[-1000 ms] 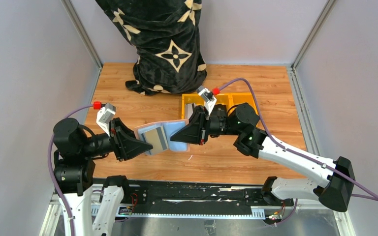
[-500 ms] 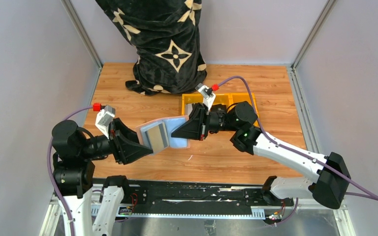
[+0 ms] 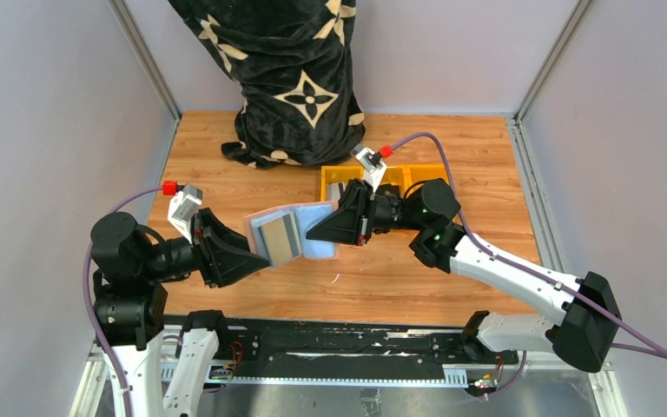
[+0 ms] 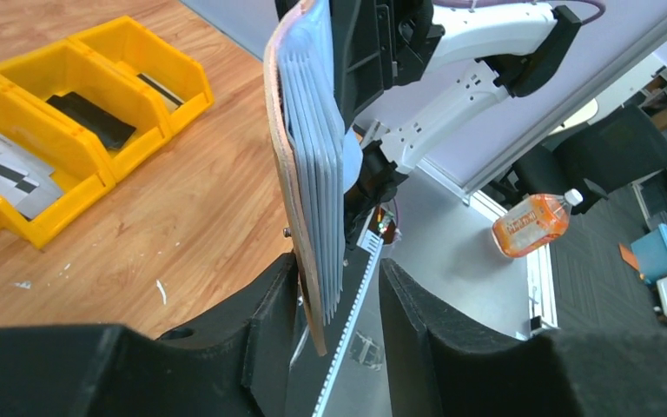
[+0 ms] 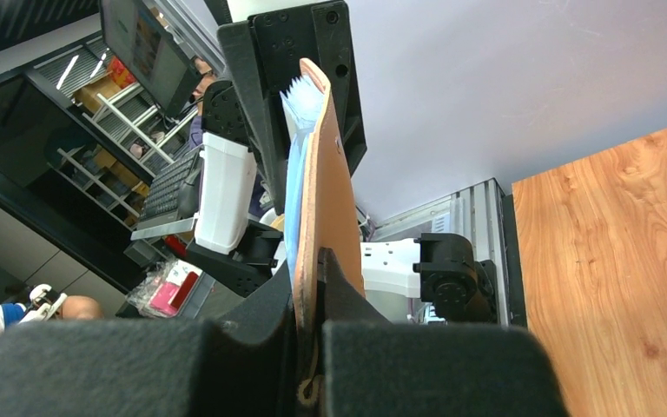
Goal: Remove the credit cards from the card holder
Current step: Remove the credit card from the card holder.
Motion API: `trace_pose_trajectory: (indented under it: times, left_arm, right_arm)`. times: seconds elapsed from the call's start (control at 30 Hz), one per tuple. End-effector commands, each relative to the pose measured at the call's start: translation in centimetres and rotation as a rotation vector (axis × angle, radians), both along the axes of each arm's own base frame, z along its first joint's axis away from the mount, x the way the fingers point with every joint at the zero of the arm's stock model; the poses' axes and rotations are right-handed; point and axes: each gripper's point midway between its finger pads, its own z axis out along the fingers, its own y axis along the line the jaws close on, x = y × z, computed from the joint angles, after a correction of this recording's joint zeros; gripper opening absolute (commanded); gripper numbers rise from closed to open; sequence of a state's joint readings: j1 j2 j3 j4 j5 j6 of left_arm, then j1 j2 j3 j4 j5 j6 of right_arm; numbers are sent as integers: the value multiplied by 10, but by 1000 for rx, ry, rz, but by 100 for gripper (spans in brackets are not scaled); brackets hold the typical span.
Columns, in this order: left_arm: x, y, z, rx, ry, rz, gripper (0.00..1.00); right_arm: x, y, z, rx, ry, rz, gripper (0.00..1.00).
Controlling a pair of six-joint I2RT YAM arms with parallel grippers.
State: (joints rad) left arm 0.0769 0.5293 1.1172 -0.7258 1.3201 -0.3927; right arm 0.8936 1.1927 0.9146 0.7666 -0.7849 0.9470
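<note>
The brown card holder point(image 3: 313, 250) hangs open in the air between both arms. My right gripper point(image 3: 317, 233) is shut on its right flap; in the right wrist view the pads point(image 5: 311, 269) pinch the brown leather point(image 5: 330, 191). Several pale blue-grey plastic card sleeves stand edge-on in the other half, a grey-tan card point(image 3: 276, 237) facing up. My left gripper point(image 3: 256, 252) is open around that half point(image 4: 300, 217). One left finger lies against the brown cover and the other stands apart from the sleeves, so the left gripper point(image 4: 339, 278) does not clamp them.
A yellow three-compartment bin point(image 3: 334, 178) sits behind the right gripper, holding a black item and a printed paper point(image 4: 0, 161). A black patterned cloth point(image 3: 287, 69) stands at the table's back. Grey walls close both sides.
The left jaws have spread a little around the holder's end. The right gripper, still clamped, has carried the holder slightly back and to the right.
</note>
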Motion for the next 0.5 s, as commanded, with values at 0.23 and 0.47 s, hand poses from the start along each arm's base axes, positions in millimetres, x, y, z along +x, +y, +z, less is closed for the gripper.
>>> trace_pose_trajectory:
  times: [0.23,0.47]
  left_arm:
    - [4,0,10,-10,-21,14,23]
    - [3,0,13,-17,-36,23,19]
  right_arm:
    - [-11,-15,20,76,-66,26,0]
    - [-12,-15,21,77,-65,33,0]
